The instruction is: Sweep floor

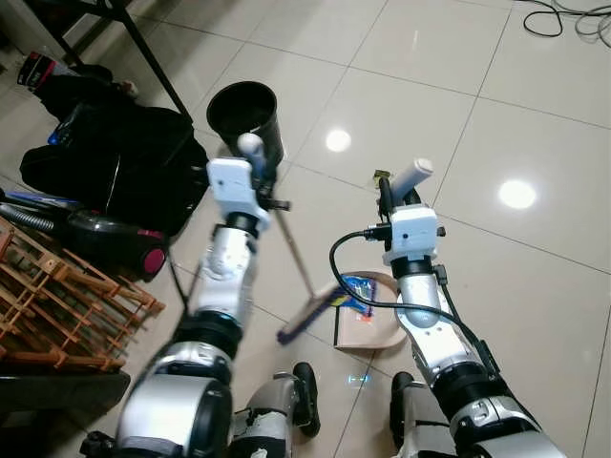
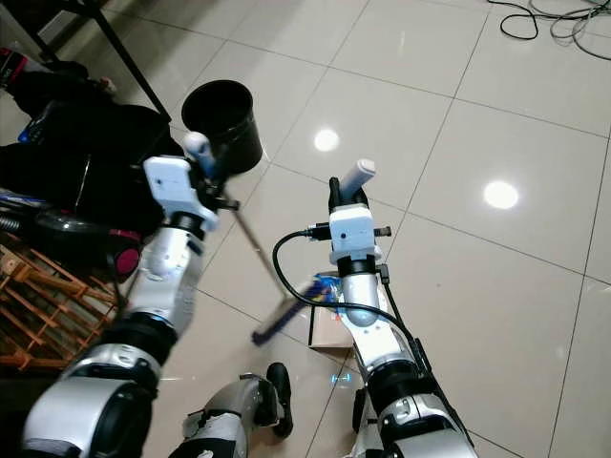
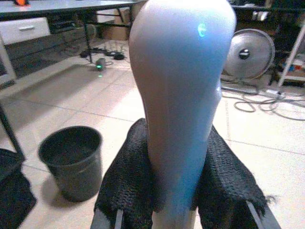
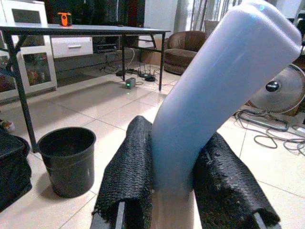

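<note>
Left gripper [image 3: 174, 191] clamped on broom handle [image 1: 250, 145], broom head [image 1: 310, 318] on tile floor [image 1: 535, 286] touching dustpan [image 1: 368, 324], right gripper [image 4: 174, 186] clamped on dustpan handle [image 1: 412, 176], black bin [image 1: 244, 114] farther left, blue wrapper [image 1: 356, 291] on dustpan

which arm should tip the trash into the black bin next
Right. The right gripper holds the dustpan handle, and the dustpan already carries a blue wrapper. The left gripper holds the broom. The bin stands ahead.
</note>
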